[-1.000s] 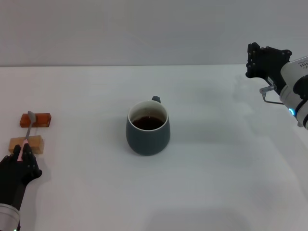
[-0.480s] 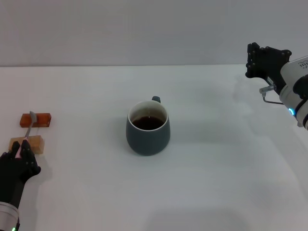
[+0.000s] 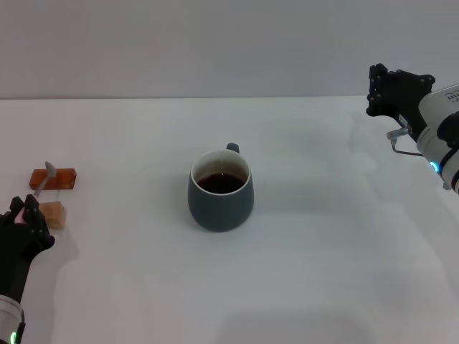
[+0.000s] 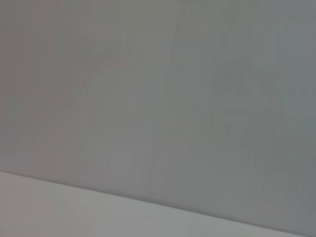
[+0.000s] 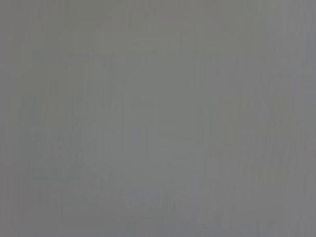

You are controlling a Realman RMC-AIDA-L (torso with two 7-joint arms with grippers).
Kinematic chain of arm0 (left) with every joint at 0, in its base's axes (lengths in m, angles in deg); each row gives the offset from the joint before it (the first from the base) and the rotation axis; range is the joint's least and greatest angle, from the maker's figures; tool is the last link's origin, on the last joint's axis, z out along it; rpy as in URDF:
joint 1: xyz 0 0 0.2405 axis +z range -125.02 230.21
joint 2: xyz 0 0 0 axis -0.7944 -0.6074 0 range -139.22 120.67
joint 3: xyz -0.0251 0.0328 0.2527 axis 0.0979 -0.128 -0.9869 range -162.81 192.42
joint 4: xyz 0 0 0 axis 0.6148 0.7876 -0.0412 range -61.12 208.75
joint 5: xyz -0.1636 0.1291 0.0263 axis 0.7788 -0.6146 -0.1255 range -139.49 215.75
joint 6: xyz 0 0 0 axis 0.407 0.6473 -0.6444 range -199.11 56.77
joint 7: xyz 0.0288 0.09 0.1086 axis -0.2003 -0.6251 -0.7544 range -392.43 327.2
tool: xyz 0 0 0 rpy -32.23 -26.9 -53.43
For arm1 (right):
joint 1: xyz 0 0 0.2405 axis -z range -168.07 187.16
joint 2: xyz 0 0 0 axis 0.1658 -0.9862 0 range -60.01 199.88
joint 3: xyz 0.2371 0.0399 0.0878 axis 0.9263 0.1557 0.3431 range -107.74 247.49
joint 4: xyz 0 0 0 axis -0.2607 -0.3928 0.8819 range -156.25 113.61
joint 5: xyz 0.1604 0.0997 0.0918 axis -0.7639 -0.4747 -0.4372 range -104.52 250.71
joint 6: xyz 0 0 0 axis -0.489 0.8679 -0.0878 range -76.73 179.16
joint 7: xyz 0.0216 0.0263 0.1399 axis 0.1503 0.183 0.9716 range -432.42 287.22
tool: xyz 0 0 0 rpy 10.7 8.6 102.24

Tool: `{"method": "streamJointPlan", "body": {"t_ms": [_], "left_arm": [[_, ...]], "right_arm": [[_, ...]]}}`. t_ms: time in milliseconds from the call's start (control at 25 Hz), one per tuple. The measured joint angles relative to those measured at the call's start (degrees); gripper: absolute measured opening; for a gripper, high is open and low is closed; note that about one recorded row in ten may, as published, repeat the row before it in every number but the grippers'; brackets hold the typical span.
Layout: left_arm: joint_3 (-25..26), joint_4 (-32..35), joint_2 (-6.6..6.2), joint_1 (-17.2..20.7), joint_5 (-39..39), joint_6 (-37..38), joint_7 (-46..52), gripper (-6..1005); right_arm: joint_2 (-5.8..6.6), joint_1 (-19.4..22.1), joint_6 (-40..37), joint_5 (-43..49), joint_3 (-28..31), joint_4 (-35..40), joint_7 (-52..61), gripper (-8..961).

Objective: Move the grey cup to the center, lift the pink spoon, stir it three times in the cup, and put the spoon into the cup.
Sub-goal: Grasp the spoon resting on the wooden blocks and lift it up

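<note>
The grey cup (image 3: pixel 221 192) stands at the middle of the white table (image 3: pixel 323 236), its handle turned to the far side and dark liquid inside. At the far left, my left gripper (image 3: pixel 27 209) is shut on the handle end of the pink spoon (image 3: pixel 47 170). The spoon slants from the gripper up over the orange-brown block (image 3: pixel 61 178), and its grey bowl and neck and some of its pink handle show. Beside the gripper sits the tan block (image 3: pixel 52 215), with the spoon off it. My right gripper (image 3: pixel 393 89) hangs parked at the far right, well away from the cup. Neither wrist view shows any object.
The two small blocks lie close together near the table's left edge. A plain grey wall (image 3: pixel 215 43) rises behind the table's far edge. Open tabletop lies between the blocks and the cup.
My left gripper has risen slightly with the spoon's handle in it, uncovering more of the tan block. The cup and the right arm have not moved.
</note>
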Motion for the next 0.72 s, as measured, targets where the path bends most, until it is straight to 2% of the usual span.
{"method": "streamJointPlan", "body": {"t_ms": [360, 720], "left_arm": [[0.8, 0.5, -0.12, 0.0, -1.4, 0.2, 0.9, 146], [4.0, 1.9, -0.67, 1.2, -6.7, -0.2, 6.0, 145]], "right_arm": [[-0.10, 0.0, 0.0, 0.0, 0.0, 0.0, 0.0, 32], [-0.09, 0.0, 0.0, 0.0, 0.0, -0.1, 0.0, 32]]}}
